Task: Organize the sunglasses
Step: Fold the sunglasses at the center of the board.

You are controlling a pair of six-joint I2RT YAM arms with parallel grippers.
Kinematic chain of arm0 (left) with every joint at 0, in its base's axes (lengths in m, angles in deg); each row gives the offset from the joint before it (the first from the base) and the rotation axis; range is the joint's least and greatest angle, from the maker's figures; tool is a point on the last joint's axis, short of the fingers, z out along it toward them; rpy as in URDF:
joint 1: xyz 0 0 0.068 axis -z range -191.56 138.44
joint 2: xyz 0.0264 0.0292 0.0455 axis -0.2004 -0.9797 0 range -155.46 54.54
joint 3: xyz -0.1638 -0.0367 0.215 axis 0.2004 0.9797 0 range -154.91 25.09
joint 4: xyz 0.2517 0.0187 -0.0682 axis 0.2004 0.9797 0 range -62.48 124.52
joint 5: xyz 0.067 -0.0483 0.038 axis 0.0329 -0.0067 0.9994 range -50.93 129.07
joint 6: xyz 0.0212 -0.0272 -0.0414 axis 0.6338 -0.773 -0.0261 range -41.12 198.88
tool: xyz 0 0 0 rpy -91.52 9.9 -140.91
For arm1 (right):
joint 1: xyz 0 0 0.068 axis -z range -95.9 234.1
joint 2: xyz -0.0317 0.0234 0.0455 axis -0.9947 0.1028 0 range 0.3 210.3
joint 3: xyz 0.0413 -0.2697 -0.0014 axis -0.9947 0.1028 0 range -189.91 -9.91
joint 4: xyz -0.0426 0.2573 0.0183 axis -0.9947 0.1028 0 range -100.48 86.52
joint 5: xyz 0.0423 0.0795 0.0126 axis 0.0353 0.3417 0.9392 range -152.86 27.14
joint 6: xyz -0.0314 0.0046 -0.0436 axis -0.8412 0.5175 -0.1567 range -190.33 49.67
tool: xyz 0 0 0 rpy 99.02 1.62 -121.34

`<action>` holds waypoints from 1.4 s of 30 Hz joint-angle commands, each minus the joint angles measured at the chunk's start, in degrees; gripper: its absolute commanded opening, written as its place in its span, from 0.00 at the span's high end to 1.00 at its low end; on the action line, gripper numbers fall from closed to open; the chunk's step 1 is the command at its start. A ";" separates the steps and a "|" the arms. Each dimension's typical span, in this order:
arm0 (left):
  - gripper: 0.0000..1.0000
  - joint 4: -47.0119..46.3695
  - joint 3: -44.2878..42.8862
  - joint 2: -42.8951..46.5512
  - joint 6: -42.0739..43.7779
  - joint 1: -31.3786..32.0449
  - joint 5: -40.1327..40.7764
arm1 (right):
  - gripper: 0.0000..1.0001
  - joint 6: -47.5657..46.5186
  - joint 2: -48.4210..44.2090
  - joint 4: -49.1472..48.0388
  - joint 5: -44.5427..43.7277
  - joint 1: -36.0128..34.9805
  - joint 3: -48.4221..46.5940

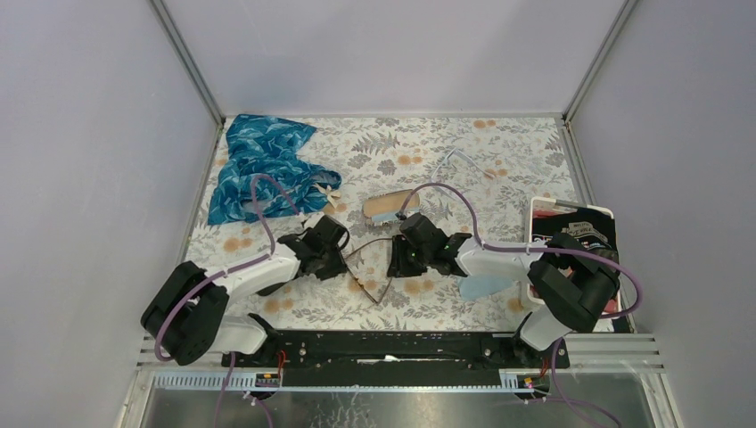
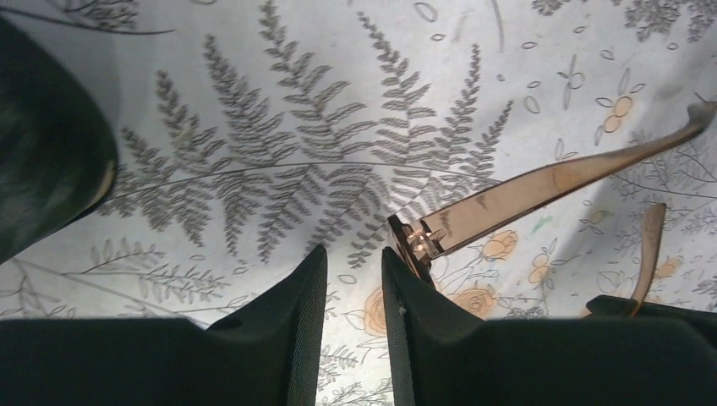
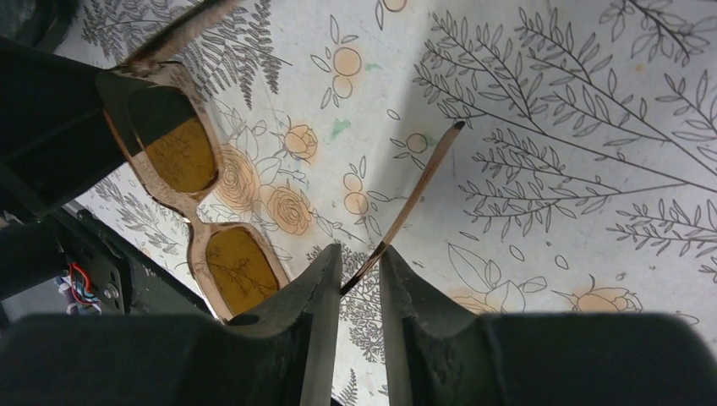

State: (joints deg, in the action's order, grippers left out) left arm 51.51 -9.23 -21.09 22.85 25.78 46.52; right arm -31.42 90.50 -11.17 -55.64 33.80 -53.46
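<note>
Between the two grippers, at the near middle of the floral tablecloth (image 1: 526, 147), the sunglasses (image 3: 241, 266) are seen with amber-brown lenses in a pale translucent frame and both arms unfolded. One slim arm (image 3: 414, 186) is taken in between the fingers of the right gripper (image 3: 359, 250), which is set just right of the pair. Its jaws are drawn narrow, yet the gap is wider than the arm, so no pinch is shown. On the left side, the hinge corner (image 2: 414, 241) is touched by the tip of one finger of the left gripper (image 2: 353, 254). A narrow slit is left between those jaws and only cloth is seen through it, so the frame is not gripped. Just beyond the sunglasses, a tan flat item (image 1: 388, 207) is laid on the cloth. Farther off, a clear-framed pair of glasses (image 1: 465, 162) is placed toward the far right, a crumpled blue cloth (image 1: 258, 165) at the far left, and a white tray (image 1: 533, 227) at the right edge.
</note>
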 commanded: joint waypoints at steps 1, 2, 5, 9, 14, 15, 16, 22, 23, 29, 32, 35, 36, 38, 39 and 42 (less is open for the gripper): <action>0.65 -3.12 -0.59 -3.65 2.37 -0.30 -2.88 | 0.72 -1.99 0.87 0.12 1.73 -1.09 -2.72; 0.65 -3.41 -0.83 -4.16 2.64 -0.20 -3.15 | 0.73 -2.23 1.06 0.30 1.86 -1.15 -2.94; 0.65 -4.39 -1.70 -5.75 3.43 -0.09 -3.90 | 0.73 -3.07 1.91 0.34 2.76 -1.41 -3.89; 0.66 -5.84 -3.12 -8.58 4.24 0.44 -5.31 | 0.74 -3.96 3.02 0.34 3.88 -1.88 -5.38; 0.66 -8.40 -4.18 -12.30 4.36 1.97 -7.16 | 0.74 -4.13 5.13 -0.09 6.43 -2.24 -6.43; 0.66 -8.81 -4.34 -13.00 4.23 2.37 -7.18 | 0.74 -4.16 5.61 -0.54 7.06 -2.33 -6.61; 0.66 -9.29 -4.51 -13.59 4.12 2.71 -7.18 | 0.74 -4.19 6.07 -0.94 7.62 -2.42 -6.68; 0.67 -10.14 -5.82 -15.25 3.58 3.76 -8.73 | 0.72 -5.38 6.31 -1.66 7.93 -2.52 -7.13; 0.67 -9.86 -5.91 -15.06 3.56 3.79 -8.38 | 0.72 -5.57 5.59 -1.16 7.14 -2.52 -7.00; 0.67 -7.47 -6.18 -12.53 4.13 3.57 -6.34 | 0.56 -7.00 -0.56 4.05 1.76 -2.51 -6.45; 0.67 -6.40 -6.30 -11.24 4.35 3.37 -5.63 | 0.49 -7.45 -3.59 5.93 -0.71 -2.45 -5.68; 0.67 -5.45 -6.13 -9.63 4.28 3.09 -5.41 | 0.49 -8.98 -7.29 7.15 -6.32 -2.43 -3.90; 0.67 -5.05 -5.97 -9.06 4.14 3.09 -5.27 | 0.49 -9.93 -8.28 7.73 -9.36 -2.31 -3.49; 0.67 -4.30 -5.48 -7.71 3.94 3.01 -5.06 | 0.49 -11.87 -9.40 9.70 -12.75 -1.11 -3.70; 0.67 -3.95 -5.15 -7.02 3.85 2.96 -4.72 | 0.49 -12.92 -9.62 10.55 -13.47 -0.23 -3.99; 0.66 -2.90 -4.07 -5.33 3.87 2.40 -4.48 | 0.49 -16.37 -9.28 11.64 -11.56 3.15 -4.82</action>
State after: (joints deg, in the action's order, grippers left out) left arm 45.32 -14.87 -28.98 25.93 28.84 39.91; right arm -41.86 81.99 -3.13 -63.38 33.14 -57.50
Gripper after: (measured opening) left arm 0.335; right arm 0.513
